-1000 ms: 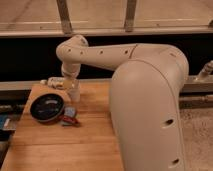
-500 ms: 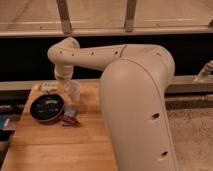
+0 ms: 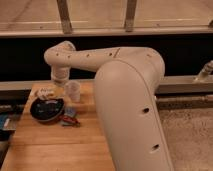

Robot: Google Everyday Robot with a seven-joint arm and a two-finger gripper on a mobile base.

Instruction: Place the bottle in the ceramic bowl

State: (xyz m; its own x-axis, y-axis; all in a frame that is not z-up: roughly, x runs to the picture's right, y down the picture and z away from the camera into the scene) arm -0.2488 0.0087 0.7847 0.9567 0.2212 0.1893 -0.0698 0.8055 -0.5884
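The ceramic bowl (image 3: 46, 110) is round, shallow and black with pale markings inside, and sits on the left part of the wooden table (image 3: 55, 145). A small whitish shape moves with my gripper just past the bowl's far rim. My arm reaches in from the right and bends down at the wrist. The gripper (image 3: 56, 88) hangs above the table near the bowl's far rim, left of the translucent plastic cup (image 3: 73, 91). I cannot see whether it touches the bottle.
A small colourful packet (image 3: 70, 119) lies to the right of the bowl. My large white arm body (image 3: 130, 115) covers the right side of the table. A dark wall and a metal rail run behind the table. A blue object (image 3: 4, 122) sits off the left edge.
The arm's wrist and gripper have moved left along the table's far edge, from near the cup toward the bowl. The arm's body has swung left and nearer. The bowl, cup and packet stay in place.
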